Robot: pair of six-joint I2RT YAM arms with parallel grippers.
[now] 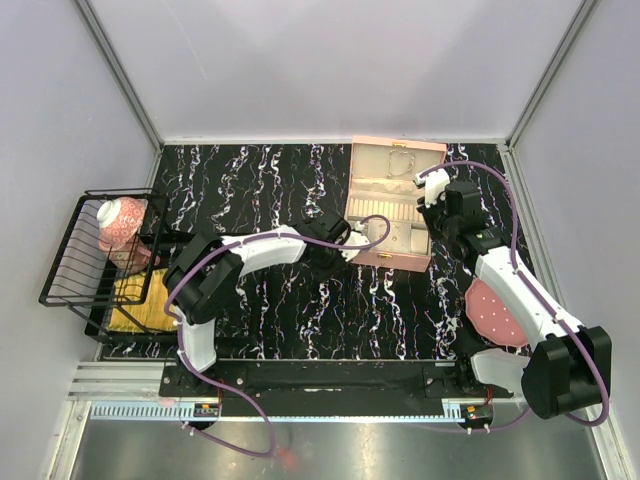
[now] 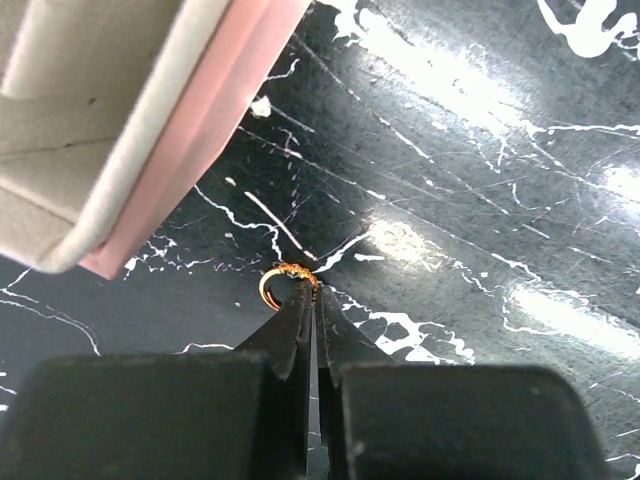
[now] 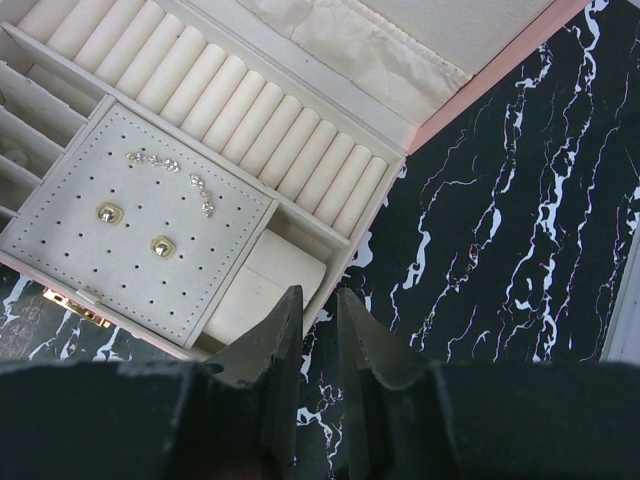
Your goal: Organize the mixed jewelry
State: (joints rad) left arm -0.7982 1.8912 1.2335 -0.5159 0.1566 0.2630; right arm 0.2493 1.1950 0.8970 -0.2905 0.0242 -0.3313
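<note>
Black, white-veined marble table (image 1: 270,310) carries the open pink box (image 1: 395,260), and both arms reach toward it. Over the box's near corner hangs the right claw (image 3: 320,300), its jaws a narrow gap apart with nothing between them. Ahead of it and to its left inside the box lies the perforated pad (image 3: 90,250). On the pad rest two short sparkly pieces and two gold studs (image 3: 108,212), so those pieces look sorted.

Just outside the box wall, the left claw (image 2: 308,292) is pinched onto the gold ring (image 2: 270,285) at its very tips, low over bare table. Whether the ring is lifted I cannot tell. It seems the piece left to do, likely bound for the rolls (image 3: 200,90).
</note>
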